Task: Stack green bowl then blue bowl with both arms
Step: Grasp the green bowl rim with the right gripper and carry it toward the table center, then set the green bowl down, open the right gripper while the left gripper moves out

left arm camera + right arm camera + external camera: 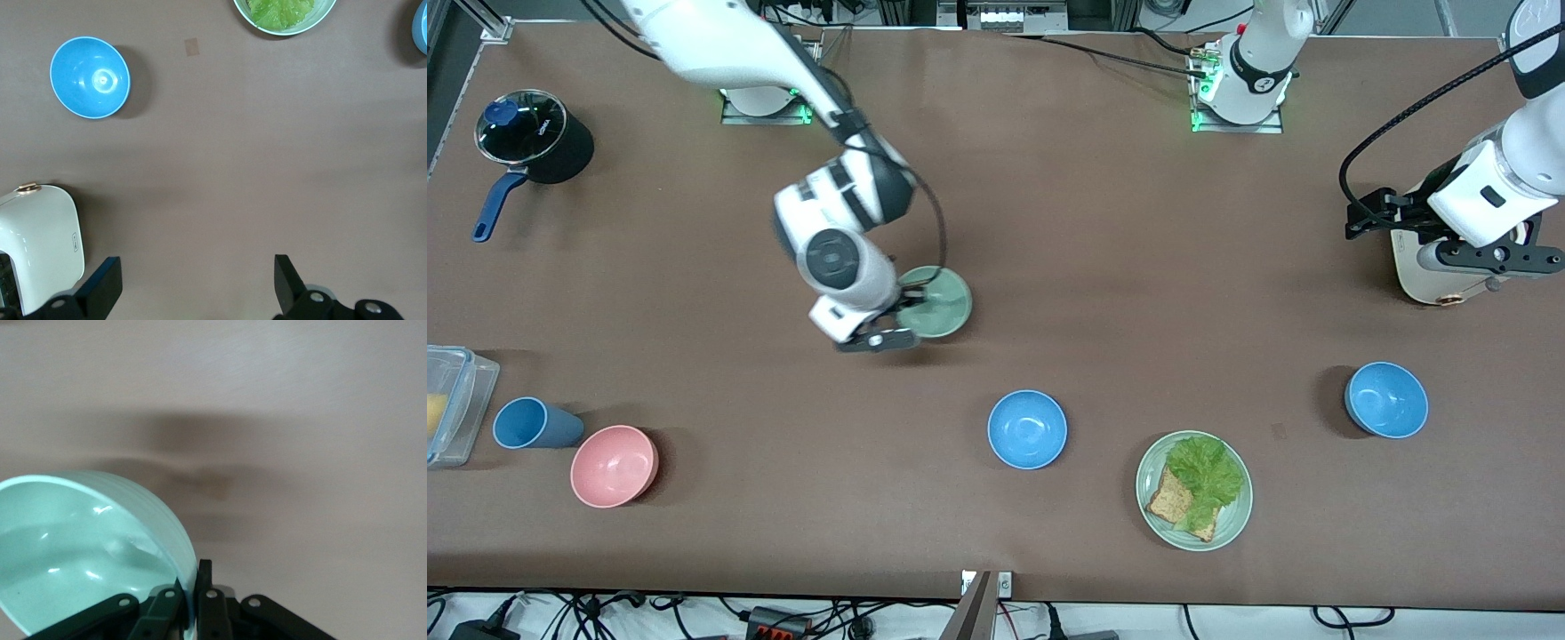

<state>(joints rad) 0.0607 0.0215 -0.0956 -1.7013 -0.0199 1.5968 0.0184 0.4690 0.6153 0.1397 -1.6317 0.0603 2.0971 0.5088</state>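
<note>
My right gripper (895,313) is shut on the rim of the green bowl (941,302) and holds it tilted over the middle of the table. In the right wrist view the fingers (205,577) pinch the bowl's wall (80,553). One blue bowl (1027,429) sits nearer the front camera than the green bowl. A second blue bowl (1386,400) sits toward the left arm's end and shows in the left wrist view (90,77). My left gripper (1371,217) is open and empty (193,287), over bare table beside a white device (1427,276).
A green plate (1232,524) with lettuce and bread lies between the two blue bowls, nearer the front camera. A pink bowl (614,466), a blue cup (529,424) and a clear container (449,404) stand at the right arm's end. A black pot (534,138) stands farther from the camera.
</note>
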